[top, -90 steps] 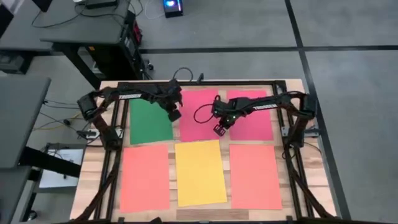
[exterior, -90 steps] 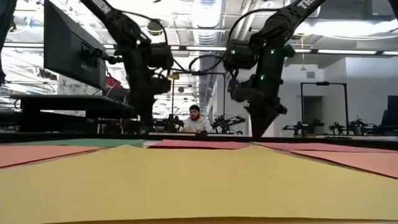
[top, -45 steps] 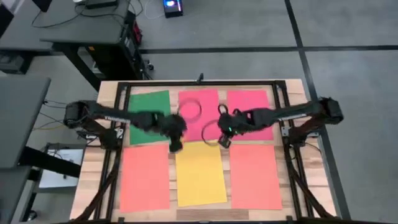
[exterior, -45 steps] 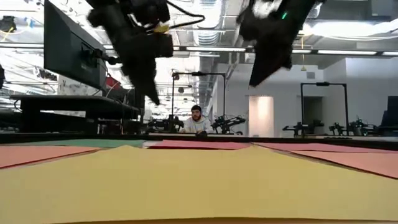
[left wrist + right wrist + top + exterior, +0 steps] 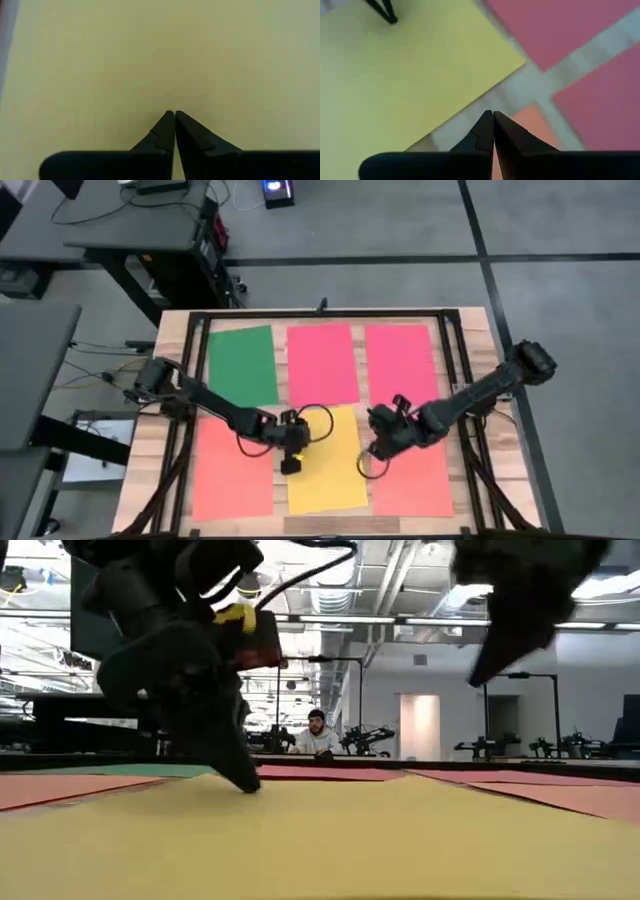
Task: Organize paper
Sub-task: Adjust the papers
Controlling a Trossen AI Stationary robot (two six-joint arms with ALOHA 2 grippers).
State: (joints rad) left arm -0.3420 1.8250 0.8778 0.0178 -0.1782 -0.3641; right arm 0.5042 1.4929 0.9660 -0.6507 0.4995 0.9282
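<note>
Six sheets lie flat in two rows on the tabletop point(image 5: 145, 480). The left gripper point(image 5: 290, 466), jaws pressed together, pokes down on the yellow sheet point(image 5: 335, 480), likely to slide it. The right gripper point(image 5: 368, 448), jaws also closed, hangs above the gap beside the yellow sheet.

Even overhead light, arms perhaps motion-blurred.

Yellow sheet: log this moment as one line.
left gripper shut, tip on yellow sheet | right gripper shut, above table gap by yellow sheet's corner | six sheets flat, none lifted
</note>
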